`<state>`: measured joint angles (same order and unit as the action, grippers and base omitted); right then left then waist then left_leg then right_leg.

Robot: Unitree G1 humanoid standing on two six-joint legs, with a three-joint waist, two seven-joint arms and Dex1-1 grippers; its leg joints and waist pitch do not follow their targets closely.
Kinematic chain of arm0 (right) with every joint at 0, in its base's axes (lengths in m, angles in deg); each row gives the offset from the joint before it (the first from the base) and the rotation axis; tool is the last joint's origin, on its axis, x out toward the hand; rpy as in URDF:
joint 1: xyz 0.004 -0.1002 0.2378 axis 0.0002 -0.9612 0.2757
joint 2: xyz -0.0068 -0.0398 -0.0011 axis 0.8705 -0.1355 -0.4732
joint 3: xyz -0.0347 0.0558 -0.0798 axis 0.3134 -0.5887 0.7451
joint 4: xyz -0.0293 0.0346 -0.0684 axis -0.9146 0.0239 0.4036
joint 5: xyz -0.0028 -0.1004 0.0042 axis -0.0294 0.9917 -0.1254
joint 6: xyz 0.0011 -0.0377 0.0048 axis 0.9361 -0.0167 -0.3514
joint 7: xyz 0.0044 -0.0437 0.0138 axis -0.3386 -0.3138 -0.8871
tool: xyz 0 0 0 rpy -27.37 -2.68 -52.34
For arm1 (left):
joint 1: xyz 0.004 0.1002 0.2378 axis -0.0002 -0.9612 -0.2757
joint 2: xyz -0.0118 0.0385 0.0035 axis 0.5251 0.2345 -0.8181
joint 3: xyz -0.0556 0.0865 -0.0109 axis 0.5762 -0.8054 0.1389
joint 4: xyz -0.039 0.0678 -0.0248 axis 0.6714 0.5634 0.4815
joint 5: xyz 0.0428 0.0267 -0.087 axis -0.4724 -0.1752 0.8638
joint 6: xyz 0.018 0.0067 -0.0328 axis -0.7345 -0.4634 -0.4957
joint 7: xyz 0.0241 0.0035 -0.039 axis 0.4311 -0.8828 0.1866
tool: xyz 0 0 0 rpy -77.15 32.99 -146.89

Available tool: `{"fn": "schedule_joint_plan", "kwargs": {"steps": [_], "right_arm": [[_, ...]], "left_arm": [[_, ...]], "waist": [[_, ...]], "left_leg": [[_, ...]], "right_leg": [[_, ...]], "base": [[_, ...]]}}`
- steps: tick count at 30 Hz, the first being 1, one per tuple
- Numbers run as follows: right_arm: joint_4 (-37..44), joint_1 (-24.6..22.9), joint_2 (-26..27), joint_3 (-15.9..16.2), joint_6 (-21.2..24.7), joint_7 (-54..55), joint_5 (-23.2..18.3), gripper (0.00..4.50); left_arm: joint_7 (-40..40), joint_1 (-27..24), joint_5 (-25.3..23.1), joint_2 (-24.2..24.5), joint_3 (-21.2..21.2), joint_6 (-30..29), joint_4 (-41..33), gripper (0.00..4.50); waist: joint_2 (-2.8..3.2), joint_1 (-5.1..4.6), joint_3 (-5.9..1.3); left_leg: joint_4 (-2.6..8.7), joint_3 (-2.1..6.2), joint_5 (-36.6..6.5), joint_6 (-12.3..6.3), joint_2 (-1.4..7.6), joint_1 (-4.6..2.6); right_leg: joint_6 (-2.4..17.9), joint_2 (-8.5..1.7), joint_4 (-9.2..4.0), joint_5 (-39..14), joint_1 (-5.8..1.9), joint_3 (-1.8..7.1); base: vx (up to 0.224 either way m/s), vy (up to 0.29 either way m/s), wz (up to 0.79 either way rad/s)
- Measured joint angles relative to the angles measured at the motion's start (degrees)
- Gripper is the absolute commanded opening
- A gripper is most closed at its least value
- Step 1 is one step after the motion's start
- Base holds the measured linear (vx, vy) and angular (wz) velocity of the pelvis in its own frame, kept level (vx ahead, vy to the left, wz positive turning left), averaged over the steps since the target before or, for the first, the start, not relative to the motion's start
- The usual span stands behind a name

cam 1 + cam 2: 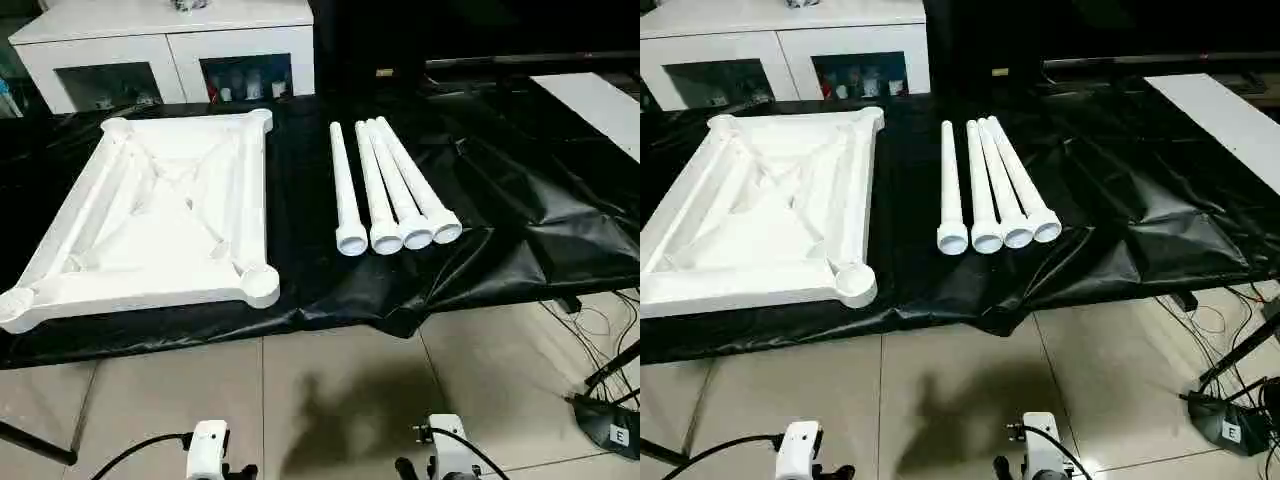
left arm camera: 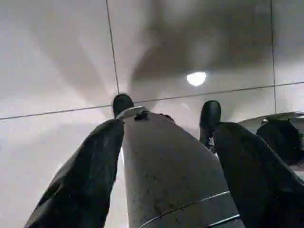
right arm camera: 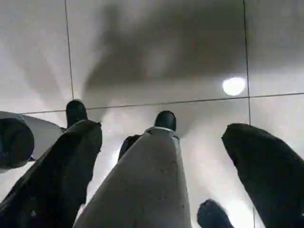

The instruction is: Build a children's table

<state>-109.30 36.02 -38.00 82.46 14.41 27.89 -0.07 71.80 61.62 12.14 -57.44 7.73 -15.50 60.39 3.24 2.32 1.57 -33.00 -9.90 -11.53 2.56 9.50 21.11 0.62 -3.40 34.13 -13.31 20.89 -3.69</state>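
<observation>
Four legs [image 1: 393, 190]: side by side on black sheet [image 1: 500, 200], right of upturned table top [image 1: 150, 210].
Left gripper [image 2: 164, 142]: jaws apart, empty.
Right gripper [image 3: 161, 161]: jaws apart, empty.

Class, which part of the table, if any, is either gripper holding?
Nothing is held. Both the left gripper and right gripper hang open over bare floor tiles.

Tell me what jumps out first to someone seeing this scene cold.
The big white tabletop lies upside down on the left of the black sheet, its ribbed underside and round corner sockets facing up. To its right, four white legs lie side by side, apart from it. Both grippers hang open over the tiled floor, holding nothing.
</observation>
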Motion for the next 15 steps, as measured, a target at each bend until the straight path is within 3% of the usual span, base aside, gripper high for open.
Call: {"fn": "schedule_joint_plan", "kwargs": {"steps": [12,14,15], "right_arm": [[0.0,0.0,0.0,0.0,0.0,0.0,0.0,4.50],[-7.0,4.9,-0.1,-1.6,7.1,1.7,0.0,4.50],[-8.2,6.2,-0.1,-1.5,9.1,1.8,0.6,4.50]], "left_arm": [[0.0,0.0,0.0,0.0,0.0,0.0,0.0,3.45],[4.6,7.4,-2.6,-0.1,-0.8,-3.0,8.9,3.45],[5.9,8.4,-3.8,-0.2,-1.3,-2.9,10.3,3.45]], "waist": [[0.00,0.00,0.00],[-0.19,0.13,0.07],[-0.21,0.19,0.06]], "left_leg": [[0.00,0.00,0.0,0.00,0.00,0.00],[-0.06,-0.03,0.0,0.01,0.00,-0.04],[-0.03,-0.03,0.0,0.01,0.00,-0.05]], "right_leg": [[0.0,0.00,0.00,0.0,0.00,0.00],[0.1,0.00,0.17,0.1,0.00,0.00],[0.1,-0.02,0.17,0.1,0.00,0.01]], "base": [[0.000,0.000,0.00],[0.000,0.000,0.00],[0.000,0.000,0.00]]}}
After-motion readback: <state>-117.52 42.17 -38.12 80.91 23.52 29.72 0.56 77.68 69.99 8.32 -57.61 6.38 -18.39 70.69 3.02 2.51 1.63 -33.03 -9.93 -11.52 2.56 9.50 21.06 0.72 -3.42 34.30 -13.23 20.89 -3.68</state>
